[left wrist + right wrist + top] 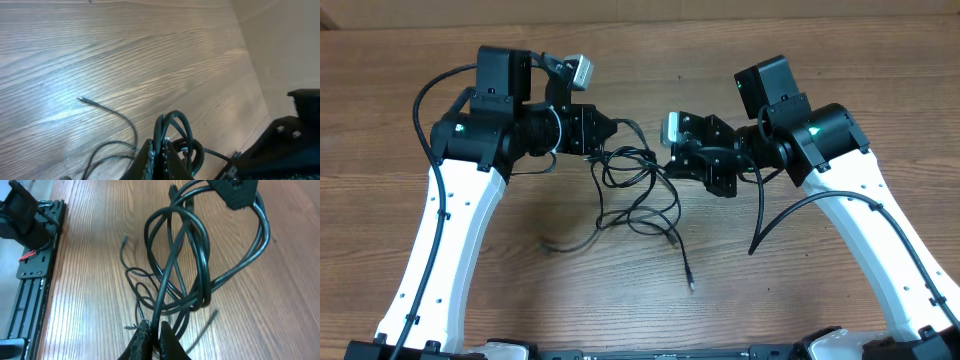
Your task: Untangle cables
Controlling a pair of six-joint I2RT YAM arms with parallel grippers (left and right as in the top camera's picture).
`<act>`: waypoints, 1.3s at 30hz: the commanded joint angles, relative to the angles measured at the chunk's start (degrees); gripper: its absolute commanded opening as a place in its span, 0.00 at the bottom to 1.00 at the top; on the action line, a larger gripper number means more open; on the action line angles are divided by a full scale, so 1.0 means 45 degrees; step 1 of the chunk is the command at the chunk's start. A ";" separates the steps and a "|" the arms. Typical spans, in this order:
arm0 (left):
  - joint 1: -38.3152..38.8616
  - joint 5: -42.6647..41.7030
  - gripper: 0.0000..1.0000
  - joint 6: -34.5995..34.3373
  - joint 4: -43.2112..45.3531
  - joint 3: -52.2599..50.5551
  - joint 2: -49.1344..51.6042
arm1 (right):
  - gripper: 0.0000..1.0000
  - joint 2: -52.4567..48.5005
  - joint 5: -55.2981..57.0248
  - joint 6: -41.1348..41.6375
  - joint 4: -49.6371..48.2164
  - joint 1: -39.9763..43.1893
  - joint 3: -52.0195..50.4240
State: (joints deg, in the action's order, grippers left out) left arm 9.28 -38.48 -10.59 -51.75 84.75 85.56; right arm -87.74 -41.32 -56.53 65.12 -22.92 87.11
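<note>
The cables [635, 185] sit bunched in the middle of the bench [520, 290], between the two arms. Their tangled upper part is stretched roughly left to right, and looser loops sag toward the near edge. One thin strand runs out of the bunch toward the near right and ends in a small plug tip [692, 287] that points at the near edge. Another thin tail hangs in the air to the near left of the bunch, its tip [548, 244] toward the left. The left end effector [608, 136] meets the far-left side of the tangle. In its wrist view its fingers [150, 161] are closed tight on a cluster of loops [176, 131] standing up from them. The right end effector [670, 158] meets the far-right side. Its fingers [145, 342] are pinched narrow on a single strand (the one rising straight from the tips), which leads into the big crossed loops [200, 265] held above the bench.
</note>
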 commanded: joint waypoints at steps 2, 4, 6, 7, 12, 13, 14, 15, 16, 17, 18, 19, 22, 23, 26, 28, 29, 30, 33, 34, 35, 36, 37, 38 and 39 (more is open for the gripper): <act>-0.0010 0.0185 0.04 -0.0029 -0.0029 0.0199 0.0068 | 0.04 0.0214 0.3288 0.3633 -0.1005 -0.0049 0.0243; 0.0005 0.0053 0.04 -0.0015 -0.0068 0.0199 0.0068 | 0.04 0.0214 0.5197 0.5610 -0.1651 -0.0049 0.0243; 0.0010 -0.0024 0.04 0.0068 -0.0175 0.0199 0.0068 | 0.04 0.0214 0.7276 0.7572 -0.2098 -0.0044 0.0243; 0.0010 -0.0024 0.04 0.0068 -0.0248 0.0199 0.0068 | 0.04 0.0214 0.8398 0.8655 -0.2259 -0.0044 0.0243; 0.0005 -0.0121 0.04 0.0068 -0.0325 0.0199 0.0068 | 0.04 0.0214 0.9024 1.0093 -0.2550 -0.0039 0.0243; 0.0024 -0.0384 0.04 0.0073 -0.0316 0.0199 0.0068 | 0.04 0.0214 0.8335 0.9670 -0.2642 -0.0039 0.0243; 0.0029 -0.0670 0.04 0.0073 -0.0316 0.0199 0.0068 | 0.04 0.0214 0.7650 0.9010 -0.2657 -0.0039 0.0238; 0.0029 -0.1020 0.04 0.0073 -0.0311 0.0199 0.0068 | 0.16 0.0214 0.6368 0.7650 -0.2603 -0.0039 0.0219; 0.0029 -0.1243 0.04 0.0068 -0.0296 0.0199 0.0068 | 0.23 0.0209 0.5629 0.6849 -0.2540 -0.0039 0.0204; 0.0029 -0.1491 0.04 0.0068 -0.0262 0.0199 0.0068 | 0.42 0.0209 0.4634 0.5654 -0.2443 -0.0039 0.0117; 0.0029 -0.1656 0.04 0.0068 -0.0248 0.0199 0.0068 | 0.56 0.0209 0.3837 0.4464 -0.2365 -0.0049 -0.0024; 0.0029 -0.1700 0.04 0.0068 -0.0253 0.0199 0.0068 | 0.68 0.0209 0.3371 0.3555 -0.2380 -0.0049 -0.0228; 0.0029 -0.1700 0.04 0.0068 -0.0257 0.0199 0.0068 | 0.75 0.0058 0.2900 0.2093 -0.2424 -0.0049 -0.0617; 0.0029 -0.1700 0.04 0.0068 -0.0253 0.0199 0.0068 | 0.76 -0.0005 0.2370 0.2016 -0.2511 -0.0063 -0.0617; 0.0034 -0.1710 0.04 0.0058 -0.0253 0.0199 0.0068 | 0.77 -0.0034 0.1205 0.1433 -0.2560 -0.0131 -0.0617; 0.0068 -0.1836 0.04 -0.0049 -0.0253 0.0199 0.0068 | 0.80 -0.0083 0.0821 0.1059 -0.2880 -0.0296 -0.0617; 0.0121 -0.1846 0.04 -0.0049 -0.0253 0.0199 0.0068 | 0.81 -0.0131 0.0821 0.1064 -0.3118 -0.0398 -0.0617; 0.0180 -0.1826 0.04 -0.0044 -0.0248 0.0199 0.0068 | 0.81 -0.0209 0.0826 0.1064 -0.3371 -0.0505 -0.0617; 0.0291 -0.1690 0.04 -0.0039 -0.0248 0.0199 0.0068 | 0.76 -0.0486 0.0884 0.1044 -0.3852 -0.0792 -0.0617; 0.0291 -0.1661 0.04 -0.0034 -0.0248 0.0199 0.0068 | 0.73 -0.0602 0.0894 0.0889 -0.3861 -0.0865 -0.0617; 0.0282 -0.1637 0.04 -0.0034 -0.0248 0.0199 0.0068 | 0.65 -0.0695 0.0918 0.0772 -0.3861 -0.0962 -0.0617; 0.0277 -0.1511 0.04 -0.0039 -0.0248 0.0199 0.0068 | 0.53 -0.0801 0.0913 0.0777 -0.3895 -0.1025 -0.0617; 0.0277 -0.1379 0.04 -0.0039 -0.0253 0.0199 0.0068 | 0.46 -0.0835 0.0918 0.0777 -0.3891 -0.1083 -0.0617; 0.0277 -0.1127 0.04 -0.0039 -0.0253 0.0199 0.0068 | 0.37 -0.0879 0.0918 0.0782 -0.3871 -0.1151 -0.0617; 0.0277 -0.0894 0.04 -0.0039 -0.0248 0.0199 0.0068 | 0.29 -0.0879 0.0918 0.0777 -0.3789 -0.1219 -0.0622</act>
State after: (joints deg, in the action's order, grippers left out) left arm 10.15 -44.47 -10.59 -53.15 84.75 85.56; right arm -91.35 -36.18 -52.40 47.81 -27.55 84.51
